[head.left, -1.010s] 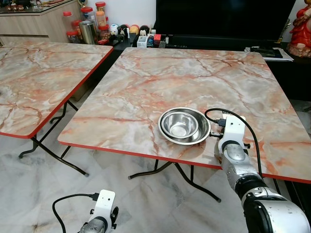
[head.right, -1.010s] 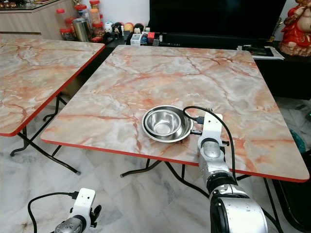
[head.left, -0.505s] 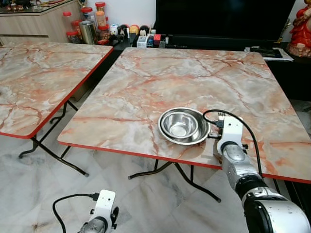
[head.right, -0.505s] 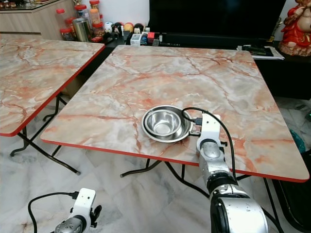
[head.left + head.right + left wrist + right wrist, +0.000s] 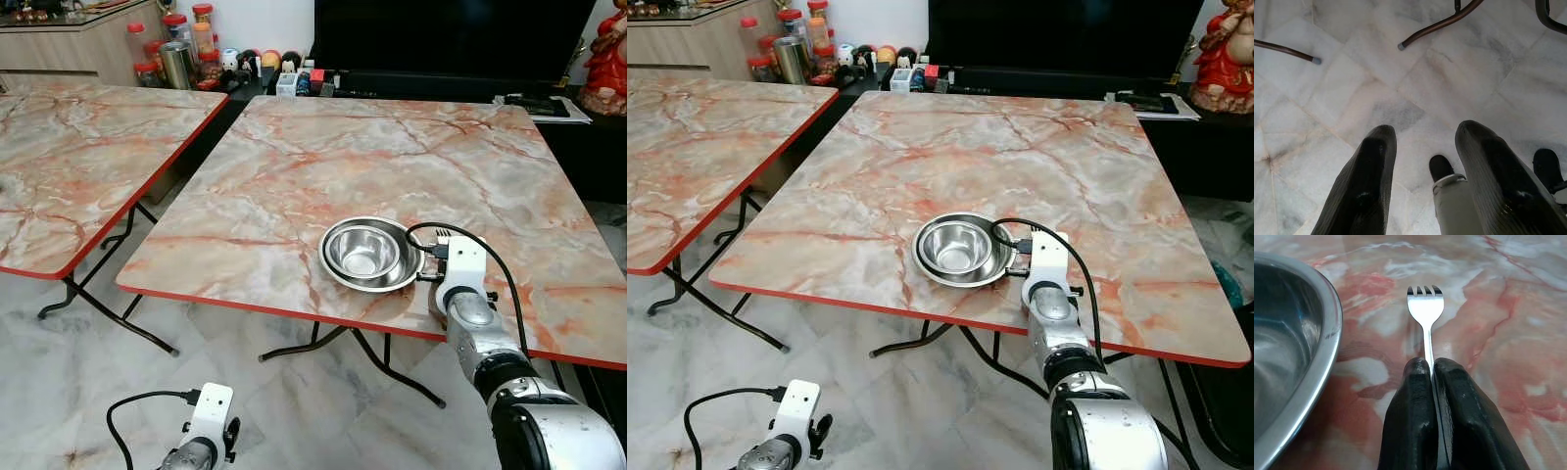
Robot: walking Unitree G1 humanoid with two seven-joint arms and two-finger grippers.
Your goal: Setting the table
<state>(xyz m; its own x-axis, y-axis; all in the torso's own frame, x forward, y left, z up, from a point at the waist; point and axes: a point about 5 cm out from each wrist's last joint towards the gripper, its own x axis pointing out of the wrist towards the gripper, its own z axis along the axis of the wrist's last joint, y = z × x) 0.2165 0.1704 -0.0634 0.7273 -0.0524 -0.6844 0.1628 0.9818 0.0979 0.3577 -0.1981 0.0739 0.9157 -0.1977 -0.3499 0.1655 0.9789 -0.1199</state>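
right gripper (image 5: 1431, 364) clamped tight on fork (image 5: 1425, 308), low right of frame, just beside steel bowl (image 5: 368, 253).
step: laying fork by bowl; next, lower it flat on marble table (image 5: 294, 166) w/ red edge & let go. left gripper (image 5: 1425, 147) hangs open, empty, over pale tile floor (image 5: 1327, 73). 2nd table (image 5: 78, 147) upper left, tv unit behind.

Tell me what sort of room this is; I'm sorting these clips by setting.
Probably a home living or dining area. Two folding marble-pattern tables stand on a marble tile floor, a large dark TV sits behind them, and snack jars line a sideboard. A steel bowl is set out.
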